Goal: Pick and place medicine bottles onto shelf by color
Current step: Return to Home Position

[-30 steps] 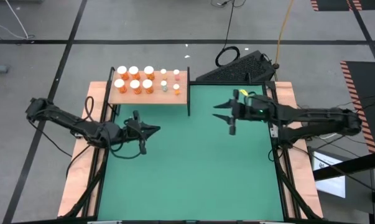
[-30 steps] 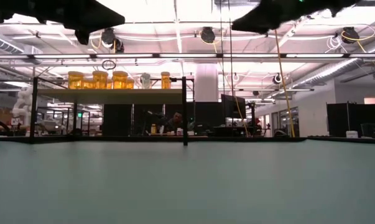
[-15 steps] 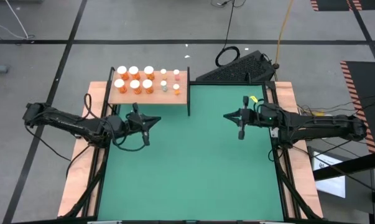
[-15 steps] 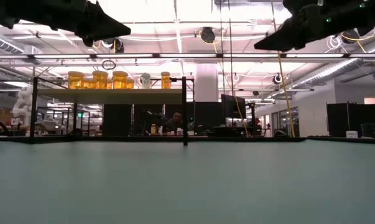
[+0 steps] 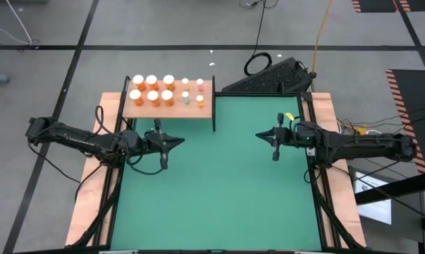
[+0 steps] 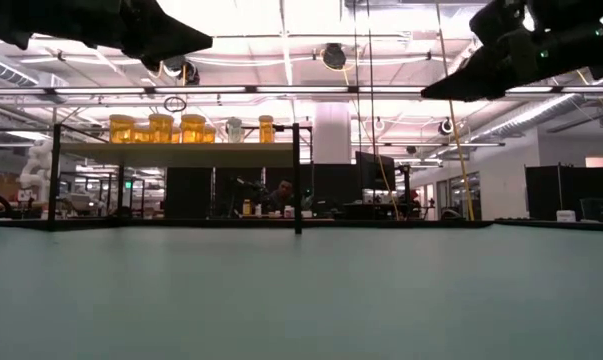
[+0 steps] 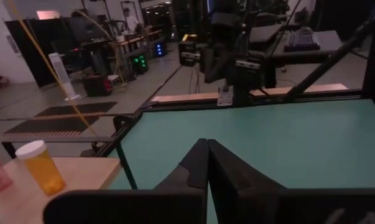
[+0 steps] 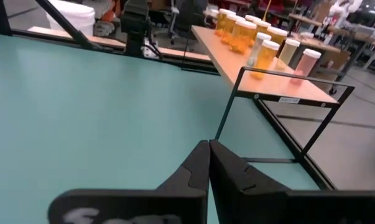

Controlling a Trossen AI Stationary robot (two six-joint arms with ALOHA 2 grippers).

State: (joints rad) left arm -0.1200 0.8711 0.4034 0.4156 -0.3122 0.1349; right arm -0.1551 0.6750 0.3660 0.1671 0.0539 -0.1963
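Note:
The medicine bottles (image 5: 160,89) stand upright on the wooden shelf (image 5: 143,109) at the table's far left. Six larger orange ones with white caps form two rows, and several smaller ones (image 5: 192,92) stand beside them. My left gripper (image 5: 180,140) is shut and empty above the green mat's left side, pointing level toward the right. My right gripper (image 5: 259,134) is shut and empty above the mat's right side, pointing toward the left. The right wrist view shows the shelf (image 8: 280,90) and bottles (image 8: 249,34) beyond my shut fingers (image 8: 209,149). One small orange bottle (image 7: 41,165) shows in the left wrist view.
The green mat (image 5: 212,190) lies open between both arms. A black post (image 5: 213,106) stands at the shelf's right corner on the mat's far edge. A dark slanted object (image 5: 268,77) and cables lie beyond the far edge. A person sits in the room behind (image 6: 284,192).
My right gripper has shut, sunk lower and drawn back toward the table's right edge. My left gripper has swung slightly toward the far edge and rolled a little, staying shut. The bottles have kept still.

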